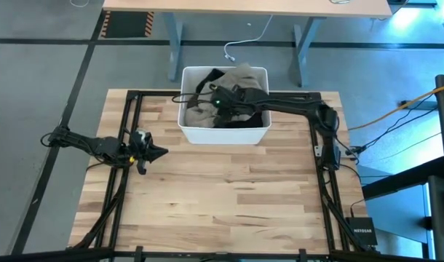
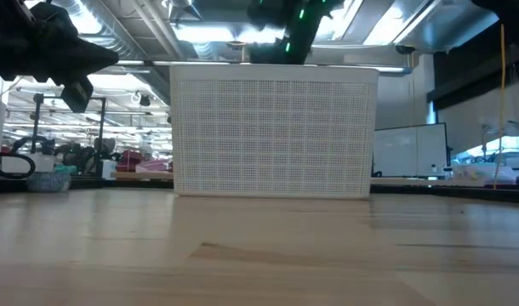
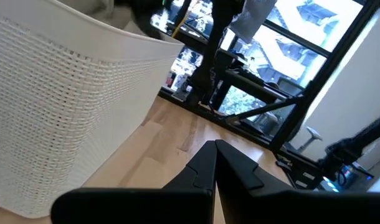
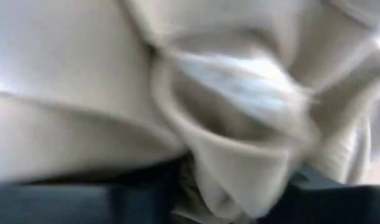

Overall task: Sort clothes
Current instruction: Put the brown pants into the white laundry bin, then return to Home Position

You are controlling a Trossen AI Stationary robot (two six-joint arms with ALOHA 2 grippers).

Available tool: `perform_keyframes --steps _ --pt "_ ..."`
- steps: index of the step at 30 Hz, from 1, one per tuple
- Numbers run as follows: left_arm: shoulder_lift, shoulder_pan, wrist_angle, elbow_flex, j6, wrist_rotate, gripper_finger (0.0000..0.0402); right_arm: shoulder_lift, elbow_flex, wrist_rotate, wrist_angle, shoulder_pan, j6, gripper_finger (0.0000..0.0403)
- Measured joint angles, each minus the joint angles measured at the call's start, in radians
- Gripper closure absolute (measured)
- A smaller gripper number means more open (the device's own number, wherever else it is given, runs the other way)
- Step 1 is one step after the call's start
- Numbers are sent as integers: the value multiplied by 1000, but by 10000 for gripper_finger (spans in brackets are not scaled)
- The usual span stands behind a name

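The white bin (image 1: 189, 132) stands at the table's far middle and holds the clothes. A khaki-beige garment (image 1: 245, 73) lies on top, and a black one (image 1: 245, 121) lies against the near wall. The pink checked and dark olive garments are hidden. My right gripper (image 1: 206, 103) reaches into the bin from the right and is down in the khaki-beige fabric (image 4: 177, 93). My left gripper (image 1: 162, 152) is shut and empty. It hovers over the table left of the bin and shows in its own wrist view (image 3: 215, 152). My right gripper is opening, with its two fingers down in the khaki-beige garment (image 4: 230, 177). The fingers come from above, slanting down into the bin. The garment lies in the bin on the other clothes, slack.
The bin's perforated wall (image 2: 274, 136) faces the table's near side, with bare wood in front of it. A black frame (image 1: 131, 109) runs along the table's edges. A desk and cables stand beyond the far edge.
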Motion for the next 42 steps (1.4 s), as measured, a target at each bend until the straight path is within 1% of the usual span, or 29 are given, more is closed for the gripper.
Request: perform_keyframes --steps 4,8,12,15,18,21,23,25,28,30,34,37,39,42 --pt "0 0 -1 0 12 6 400 -69 108 -1 -110 14 0 183" --pt "0 0 -1 0 3 8 400 -108 236 -31 -241 31 13 147" --pt "0 0 -1 0 4 8 400 -127 372 -38 -354 56 9 136" --pt "0 0 -1 0 15 8 400 -143 452 -68 -427 91 8 135" --pt "0 0 6 0 47 9 400 -177 463 -81 -446 158 -5 135" --pt "0 0 53 -1 91 12 400 -233 421 -72 -449 246 -27 135" --pt "-1 -2 72 0 117 11 400 -275 365 -46 -446 303 -34 135" --pt "-1 -10 59 -1 127 12 400 -323 285 -45 -406 344 -25 138" --pt "-1 -23 60 -1 142 12 400 -421 97 -46 -274 379 -19 159" --pt "-1 -28 65 -1 155 12 400 -512 -75 -60 -134 386 -19 180" --pt "-1 -28 36 -1 170 11 400 -705 -450 -156 212 385 9 230" --pt "-1 -28 23 -1 171 11 400 -842 -706 -206 457 385 39 268" --pt "-1 -27 22 -1 173 10 400 -919 -860 -237 606 385 59 293" --pt "-1 -27 22 -1 178 7 400 -993 -1059 -247 807 379 58 332"
